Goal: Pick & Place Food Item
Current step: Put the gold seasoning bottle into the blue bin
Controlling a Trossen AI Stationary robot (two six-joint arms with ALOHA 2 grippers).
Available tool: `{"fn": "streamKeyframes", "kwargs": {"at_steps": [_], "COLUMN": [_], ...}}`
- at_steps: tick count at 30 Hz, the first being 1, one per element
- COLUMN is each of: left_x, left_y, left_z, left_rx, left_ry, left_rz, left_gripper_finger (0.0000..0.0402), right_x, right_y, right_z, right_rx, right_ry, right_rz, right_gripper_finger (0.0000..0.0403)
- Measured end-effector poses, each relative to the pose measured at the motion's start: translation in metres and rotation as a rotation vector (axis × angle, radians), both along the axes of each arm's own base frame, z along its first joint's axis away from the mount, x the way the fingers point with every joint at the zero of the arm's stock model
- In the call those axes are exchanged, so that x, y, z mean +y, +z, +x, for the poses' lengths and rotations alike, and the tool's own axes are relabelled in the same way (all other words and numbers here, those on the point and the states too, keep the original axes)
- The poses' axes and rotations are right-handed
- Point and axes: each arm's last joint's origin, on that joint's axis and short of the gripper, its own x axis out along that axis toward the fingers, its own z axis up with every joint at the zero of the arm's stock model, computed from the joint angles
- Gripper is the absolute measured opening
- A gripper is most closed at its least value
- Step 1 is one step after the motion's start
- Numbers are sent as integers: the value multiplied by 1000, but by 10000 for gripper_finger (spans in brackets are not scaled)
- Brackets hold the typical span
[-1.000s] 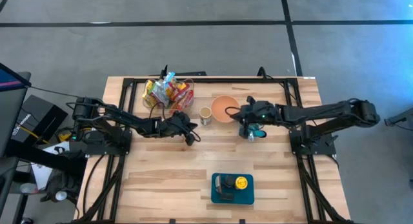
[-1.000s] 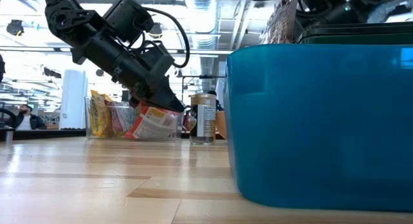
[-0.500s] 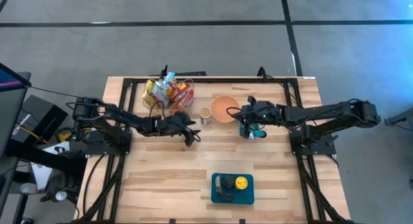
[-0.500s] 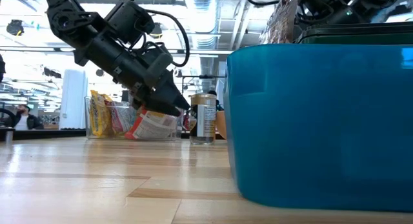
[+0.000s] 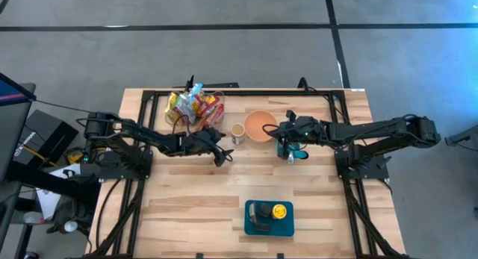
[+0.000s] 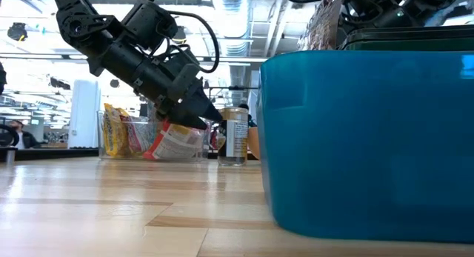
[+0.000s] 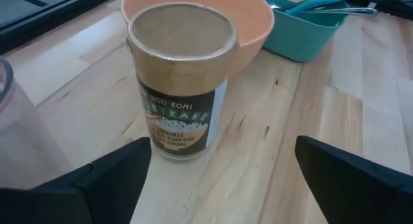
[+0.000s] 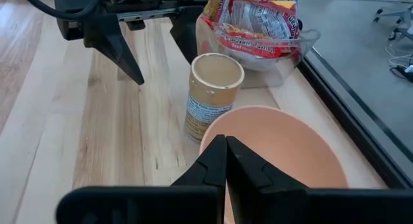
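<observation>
1. Overhead, left gripper [image 5: 222, 156] sits left of centre on the wooden desk [image 5: 187, 207], arm reaching in from the frame's left edge. Fingers released, spread wide; nothing between them.

2. Seasoning jar [image 5: 237, 133], tan lid, dark label, stands upright on the desk just right of the left gripper, apart from it. In the left wrist view the jar [image 7: 180, 82] fills the upper middle of the frame, with the two dark fingers [image 7: 110, 179] splayed at the lower corners and bare wood between.

3. Orange bowl [image 5: 261, 125] just right of the jar, above centre of the overhead frame. In the left wrist view its rim appears to touch the jar; cannot confirm contact.

4. Right gripper [image 5: 282, 129] sits at the bowl's right edge, arm coming from the frame's right. Fingers [image 8: 226, 162] clenched together, meeting at the bowl's near rim in the right wrist view; no item visibly held.

5. Teal dish [image 5: 298, 151] with utensils lies under the right arm, just right of the bowl.

6. Clear bin of snack packets [image 5: 195, 107] at upper centre-left, behind the left gripper.

7. Blue tray [image 5: 269, 217] at lower centre holds a dark item and a yellow round one. In the low view it blocks the right half of the frame.

8. Low view: left gripper [image 6: 209, 118] angled downward, hanging above the desk, tips in front of the snack bin and just left of the jar [image 6: 235, 135].
</observation>
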Motion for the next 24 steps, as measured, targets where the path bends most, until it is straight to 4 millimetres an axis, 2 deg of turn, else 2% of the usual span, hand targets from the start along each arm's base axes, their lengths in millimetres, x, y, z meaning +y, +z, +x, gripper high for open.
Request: {"fn": "streamKeyframes", "kwargs": {"at_steps": [3, 6, 10, 16, 24], "left_x": [0, 1, 2, 12, 24], "left_y": [-3, -14, -27, -35, -40], "left_z": [1, 5, 18, 33, 36], "left_rx": [0, 27, 37, 65, 56], "left_ry": [2, 7, 18, 55, 102], "left_rz": [1, 2, 9, 38, -15], "left_gripper_finger": [374, 373, 373, 373, 373], "right_x": [0, 0, 0, 0, 0], "right_y": [1, 2, 2, 2, 2], "right_z": [1, 1, 1, 1, 1], "right_rx": [-11, -16, -17, -17, -16], "right_ry": [4, 4, 4, 4, 4], "right_rz": [-9, -11, -11, -10, -10], "right_gripper_finger": [0, 0, 0, 0, 0]}}
